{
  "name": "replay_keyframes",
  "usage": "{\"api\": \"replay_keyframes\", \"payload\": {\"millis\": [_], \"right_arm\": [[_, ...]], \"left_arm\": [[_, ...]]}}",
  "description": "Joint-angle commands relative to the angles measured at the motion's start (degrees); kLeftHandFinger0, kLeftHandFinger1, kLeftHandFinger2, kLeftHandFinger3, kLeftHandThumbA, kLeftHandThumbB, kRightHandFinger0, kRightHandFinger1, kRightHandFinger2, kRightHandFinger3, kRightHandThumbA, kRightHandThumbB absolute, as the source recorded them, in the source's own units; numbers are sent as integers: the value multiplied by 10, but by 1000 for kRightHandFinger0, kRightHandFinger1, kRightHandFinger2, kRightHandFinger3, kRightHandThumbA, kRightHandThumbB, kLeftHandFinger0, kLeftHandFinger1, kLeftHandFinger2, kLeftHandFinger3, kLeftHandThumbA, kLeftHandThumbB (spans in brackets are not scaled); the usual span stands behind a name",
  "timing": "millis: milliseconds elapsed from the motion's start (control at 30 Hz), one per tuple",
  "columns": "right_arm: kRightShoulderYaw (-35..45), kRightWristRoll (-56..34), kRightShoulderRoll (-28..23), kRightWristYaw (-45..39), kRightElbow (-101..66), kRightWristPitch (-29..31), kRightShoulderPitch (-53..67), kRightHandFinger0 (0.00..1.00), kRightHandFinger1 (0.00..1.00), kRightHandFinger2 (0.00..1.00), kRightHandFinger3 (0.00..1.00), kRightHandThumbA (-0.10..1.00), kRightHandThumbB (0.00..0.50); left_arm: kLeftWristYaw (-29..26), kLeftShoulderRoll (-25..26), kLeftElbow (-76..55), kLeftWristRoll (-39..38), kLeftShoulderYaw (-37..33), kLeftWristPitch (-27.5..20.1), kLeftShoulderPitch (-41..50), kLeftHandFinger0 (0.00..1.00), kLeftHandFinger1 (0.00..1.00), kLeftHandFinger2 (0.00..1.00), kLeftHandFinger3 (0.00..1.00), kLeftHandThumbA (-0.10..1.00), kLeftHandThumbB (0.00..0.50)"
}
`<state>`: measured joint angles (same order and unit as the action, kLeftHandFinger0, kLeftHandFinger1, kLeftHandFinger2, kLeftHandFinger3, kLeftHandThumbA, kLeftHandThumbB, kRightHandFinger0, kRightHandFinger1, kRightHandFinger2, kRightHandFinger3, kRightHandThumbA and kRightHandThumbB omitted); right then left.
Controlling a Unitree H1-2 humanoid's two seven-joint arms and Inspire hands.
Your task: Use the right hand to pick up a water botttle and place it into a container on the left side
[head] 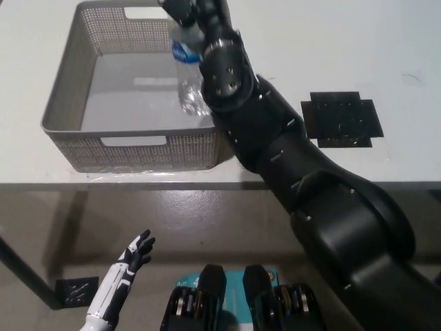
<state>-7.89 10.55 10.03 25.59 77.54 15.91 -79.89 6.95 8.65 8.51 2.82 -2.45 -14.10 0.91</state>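
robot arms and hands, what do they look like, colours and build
The right arm is all black, built of bulky rounded glossy shell segments dotted with small screws, and it narrows toward the black right hand. The left hand has dark fingers on a slim white forearm with dark trim. No loose cables or readable markings are visible.

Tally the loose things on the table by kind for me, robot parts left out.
Water bottle: 1, held over the basket by the right hand
Grey mesh basket: 1
Black flat mat: 1
Total: 3
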Motion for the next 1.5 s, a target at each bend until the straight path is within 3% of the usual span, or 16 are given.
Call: {"api": "replay_keyframes", "payload": {"millis": [0,167,200,233,300,333,367,500,567,633,767,933,1000,1133,1300,1467], "right_arm": [[-9,13,-10,13,13,45,-18,0,249,756,762,-100,105],[-16,11,-17,0,20,50,3,0,288,789,793,-100,105],[-19,13,-19,-3,21,52,10,199,542,1000,1000,90,179],[-21,13,-21,-11,21,53,13,253,538,941,953,258,196],[-25,10,-31,-59,17,59,19,705,974,1000,1000,587,307],[-25,5,-34,-82,16,62,21,805,1000,1000,1000,702,378],[-25,2,-38,-101,15,60,22,1000,1000,1000,1000,791,424],[-36,9,-50,-137,10,43,23,1000,1000,1000,1000,965,454],[-39,11,-55,-137,1,54,27,1000,1000,1000,1000,1000,415],[-33,2,-60,-145,-18,57,31,1000,1000,1000,1000,1000,383],[-30,0,-67,-154,-66,66,50,1000,1000,1000,1000,1000,394],[-21,-10,-87,-169,-185,80,113,1000,1000,1000,1000,1000,357],[-15,-16,-95,-177,-265,55,159,1000,1000,1000,1000,1000,400],[1,-39,-109,-193,-422,22,247,1000,1000,1000,1000,1000,372],[7,-65,-129,-212,-632,-4,411,1000,1000,1000,1000,1000,302],[8,-55,-138,-204,-721,-6,530,1000,1000,1000,1000,1000,337]], "left_arm": [[10,12,-16,2,-4,-2,-17,1000,1000,1000,1000,1000,122],[17,13,-9,-6,-5,-12,-22,1000,1000,1000,1000,1000,107],[17,13,-8,-2,-6,-11,-23,1000,1000,1000,1000,1000,113],[17,13,-6,-2,-6,-12,-24,1000,1000,1000,1000,1000,114],[18,14,-5,2,-8,-13,-26,1000,1000,1000,1000,1000,112],[18,14,-6,1,-8,-11,-27,1000,1000,1000,1000,1000,112],[19,15,-5,3,-10,-12,-28,1000,1000,1000,1000,1000,110],[19,17,-4,7,-12,-13,-31,1000,1000,1000,1000,1000,126],[17,18,-3,10,-13,-15,-33,1000,1000,1000,1000,1000,125],[17,19,-5,6,-12,-11,-34,1000,1000,1000,1000,1000,128],[16,18,-10,7,-12,-2,-31,1000,1000,1000,1000,1000,138],[13,15,-3,9,-15,-11,-27,1000,1000,1000,1000,1000,150],[16,20,-8,5,-12,-9,-23,1000,1000,1000,1000,1000,139],[15,21,-16,-1,-7,7,-22,1000,1000,1000,1000,1000,156],[16,21,-5,1,-10,-4,-22,1000,1000,1000,1000,1000,127],[11,22,-1,1,-5,-8,-20,1000,1000,1000,1000,1000,127]]}}
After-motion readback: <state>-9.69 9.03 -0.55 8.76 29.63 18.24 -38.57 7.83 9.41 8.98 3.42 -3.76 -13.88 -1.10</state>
